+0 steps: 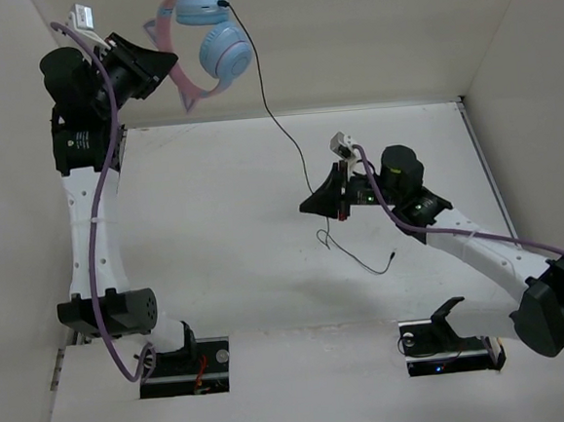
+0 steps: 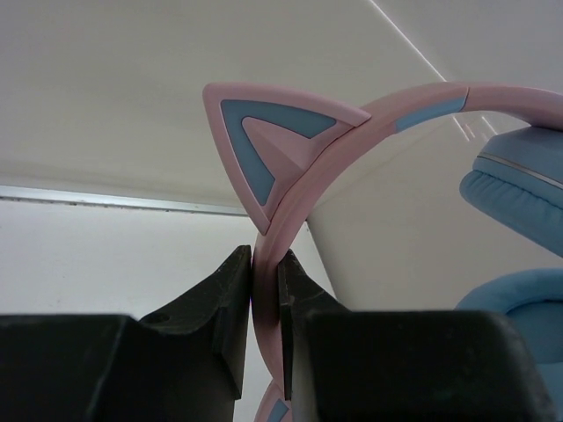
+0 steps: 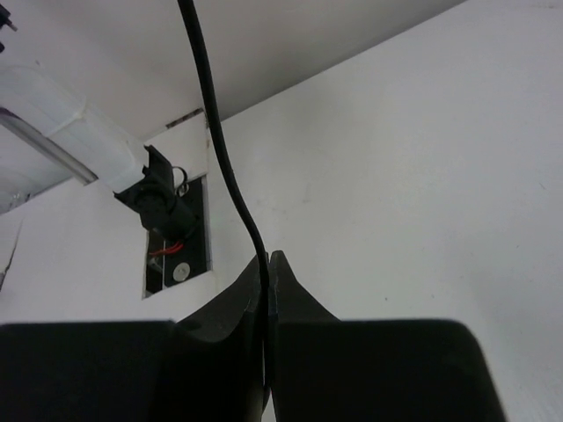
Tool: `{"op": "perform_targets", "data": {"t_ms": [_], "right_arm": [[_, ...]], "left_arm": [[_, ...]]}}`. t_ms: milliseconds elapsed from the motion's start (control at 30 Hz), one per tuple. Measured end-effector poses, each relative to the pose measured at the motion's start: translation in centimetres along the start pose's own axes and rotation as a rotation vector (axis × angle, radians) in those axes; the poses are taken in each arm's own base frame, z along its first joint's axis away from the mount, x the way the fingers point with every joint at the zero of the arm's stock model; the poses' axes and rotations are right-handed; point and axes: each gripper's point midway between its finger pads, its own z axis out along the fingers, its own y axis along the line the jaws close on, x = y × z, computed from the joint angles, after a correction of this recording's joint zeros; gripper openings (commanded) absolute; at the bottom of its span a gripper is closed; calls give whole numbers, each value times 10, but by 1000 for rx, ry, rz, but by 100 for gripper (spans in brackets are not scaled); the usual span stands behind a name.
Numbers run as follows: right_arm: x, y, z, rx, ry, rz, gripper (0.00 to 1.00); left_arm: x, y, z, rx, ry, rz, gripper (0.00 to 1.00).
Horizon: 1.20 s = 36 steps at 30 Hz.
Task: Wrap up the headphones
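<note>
Both grippers are clamped: left gripper [image 2: 266,280] on the headband [image 2: 295,211], headphones [image 1: 212,42] held high at far left; right gripper [image 3: 267,264] on the cable [image 1: 272,114], mid-table. Cable is strung from the cups [image 1: 225,55] rightward and nearer to the right gripper, its loose end lying on the table [image 1: 215,226]. Nothing is seen blocking the span between.

The left gripper [image 2: 266,290] is pinching the pink headband [image 2: 269,251] of the headphones [image 2: 422,105], with both dark fingers [image 2: 224,303] pressing against it. Just above them the cat ear [image 2: 264,149] is standing up, pink with a blue inset. Right of the cat ear, two light blue ear cups [image 2: 519,189] are showing, partly cut off at the edge.
</note>
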Motion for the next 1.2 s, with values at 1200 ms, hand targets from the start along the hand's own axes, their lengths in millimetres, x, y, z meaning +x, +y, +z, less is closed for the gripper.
{"op": "perform_targets", "data": {"t_ms": [1200], "right_arm": [[-275,-116,-92,1132,477,-1542,0]], "left_arm": [[254,115,22,-377,604,775,1]]}}
